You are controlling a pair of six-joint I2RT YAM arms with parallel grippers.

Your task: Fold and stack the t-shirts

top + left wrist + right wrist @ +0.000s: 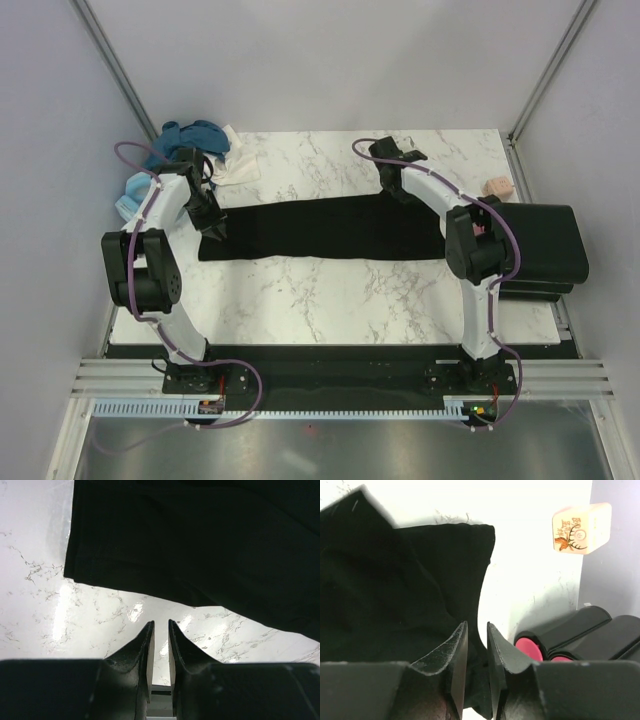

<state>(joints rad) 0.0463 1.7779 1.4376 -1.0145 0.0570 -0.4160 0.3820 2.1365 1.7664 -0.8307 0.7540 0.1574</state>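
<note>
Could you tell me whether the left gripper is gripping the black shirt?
No, the left gripper hangs over the black shirt's left end with nothing between its jaws.

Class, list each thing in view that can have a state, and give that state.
black t-shirt: folded into a long strip, lying flat.
coloured t-shirts: crumpled, unfolded, heaped at the far-left corner.
left gripper: narrowly open, empty.
right gripper: narrowly open, over the shirt's end.

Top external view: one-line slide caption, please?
Black t-shirt folded into a strip, left arm and right arm at its ends.
</note>
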